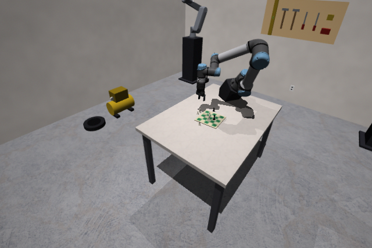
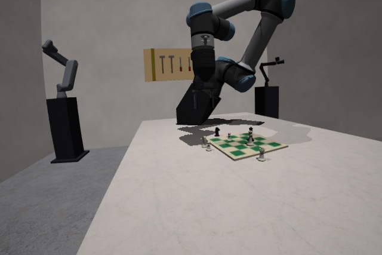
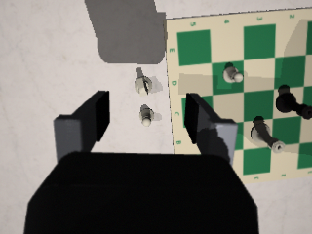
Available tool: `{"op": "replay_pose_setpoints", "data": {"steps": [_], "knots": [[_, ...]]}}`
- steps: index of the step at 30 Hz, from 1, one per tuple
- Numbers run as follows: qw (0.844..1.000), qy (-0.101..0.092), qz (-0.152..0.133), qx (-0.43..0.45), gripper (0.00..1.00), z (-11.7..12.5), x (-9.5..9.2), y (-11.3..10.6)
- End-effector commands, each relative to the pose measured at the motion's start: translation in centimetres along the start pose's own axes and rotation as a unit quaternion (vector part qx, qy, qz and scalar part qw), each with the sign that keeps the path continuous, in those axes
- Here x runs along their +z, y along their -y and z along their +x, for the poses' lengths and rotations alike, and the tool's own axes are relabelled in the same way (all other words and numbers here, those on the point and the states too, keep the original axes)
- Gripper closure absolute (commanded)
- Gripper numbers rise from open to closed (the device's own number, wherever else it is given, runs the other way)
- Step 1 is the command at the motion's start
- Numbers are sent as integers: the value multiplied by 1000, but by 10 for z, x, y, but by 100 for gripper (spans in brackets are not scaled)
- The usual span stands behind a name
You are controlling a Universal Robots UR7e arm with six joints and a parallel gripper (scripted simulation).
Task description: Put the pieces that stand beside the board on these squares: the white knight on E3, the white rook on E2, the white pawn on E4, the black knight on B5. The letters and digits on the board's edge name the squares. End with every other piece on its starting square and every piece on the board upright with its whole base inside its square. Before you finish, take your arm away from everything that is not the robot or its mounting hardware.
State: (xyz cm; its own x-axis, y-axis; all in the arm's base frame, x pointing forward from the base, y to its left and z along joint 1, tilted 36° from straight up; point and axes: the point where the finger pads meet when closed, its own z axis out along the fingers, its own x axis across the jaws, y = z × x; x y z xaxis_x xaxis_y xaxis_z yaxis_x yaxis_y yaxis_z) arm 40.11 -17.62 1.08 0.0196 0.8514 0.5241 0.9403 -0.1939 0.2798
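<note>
The small green-and-cream chessboard (image 2: 246, 146) lies on the white table and also shows in the wrist view (image 3: 244, 93). My gripper (image 2: 203, 102) is open and empty, hanging well above the table beside the board's lettered edge. In the wrist view my gripper (image 3: 147, 107) frames the white pawn (image 3: 145, 116), with the white knight (image 3: 141, 84) just beyond it, both off the board. The black knight (image 2: 216, 131) stands off the far edge. The white rook (image 2: 261, 154) stands off the near corner. On the board stand a white pawn (image 3: 231, 74), a tall black piece (image 3: 288, 101) and a tall white piece (image 3: 265, 134).
The arm's dark base (image 2: 197, 107) sits on the table behind the board and casts a shadow over its far side. On the floor are a yellow machine (image 1: 120, 101) and a black tyre (image 1: 94, 123). Other arms stand on black pedestals (image 2: 64, 128).
</note>
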Motion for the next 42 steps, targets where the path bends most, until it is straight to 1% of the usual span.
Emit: {"op": "replay_pose_setpoints", "data": {"steps": [1,3,9,14,18,20,24,27,31,35,37,42], "knots": [[998,2,0,61,0,2,1,1],[998,2,0,61,0,2,1,1],[987,2,0,158,0,5,4,3],[968,2,-1,249,0,8,7,4],[945,2,-1,327,0,11,9,4],[945,2,-1,327,0,11,9,4],[914,2,-1,406,0,13,11,4],[885,2,-1,466,0,14,13,3],[839,2,-1,544,0,16,15,2],[786,2,-1,618,0,16,18,0],[786,2,-1,618,0,16,18,0],[711,1,-1,703,0,16,21,-2]]}}
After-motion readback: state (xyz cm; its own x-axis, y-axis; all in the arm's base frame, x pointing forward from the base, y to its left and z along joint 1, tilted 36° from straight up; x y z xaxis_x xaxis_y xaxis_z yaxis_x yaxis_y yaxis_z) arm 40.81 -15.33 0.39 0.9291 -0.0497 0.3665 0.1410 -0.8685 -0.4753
